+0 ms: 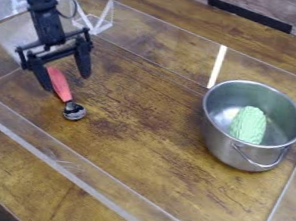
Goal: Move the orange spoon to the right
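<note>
I saw a steel pot (253, 126) standing on the right side of my wooden table (150, 123), its thin bail handle folded down along the near rim. Inside it lay a green ribbed object (250, 124), resting lengthwise against the bottom. A low clear plastic wall (52, 152) ran round the work area, catching a bright streak of light just left of the pot. Beyond the far wall, at the top edge, a dark flat strip (250, 12) lay on the wood, well apart from the pot
</note>
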Robot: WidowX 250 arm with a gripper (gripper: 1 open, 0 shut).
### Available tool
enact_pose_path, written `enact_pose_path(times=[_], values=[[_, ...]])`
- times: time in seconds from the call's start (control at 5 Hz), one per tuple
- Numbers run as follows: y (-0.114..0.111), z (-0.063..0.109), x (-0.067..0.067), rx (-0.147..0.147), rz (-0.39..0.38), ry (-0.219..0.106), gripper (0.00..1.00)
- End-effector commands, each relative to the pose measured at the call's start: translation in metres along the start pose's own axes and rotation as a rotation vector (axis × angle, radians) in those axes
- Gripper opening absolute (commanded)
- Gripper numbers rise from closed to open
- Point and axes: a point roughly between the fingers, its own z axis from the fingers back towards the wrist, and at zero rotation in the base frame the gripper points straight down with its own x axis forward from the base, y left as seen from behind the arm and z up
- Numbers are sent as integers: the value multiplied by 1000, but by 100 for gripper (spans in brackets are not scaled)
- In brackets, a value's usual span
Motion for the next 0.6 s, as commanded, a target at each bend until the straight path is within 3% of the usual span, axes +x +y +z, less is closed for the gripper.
enact_pose_path(times=[0.0, 0.2, 0.4], values=[[5, 14, 4, -38, 19, -34, 100], [4, 14, 5, -38, 28, -27, 0], [1, 16, 10, -57, 57, -26, 0]])
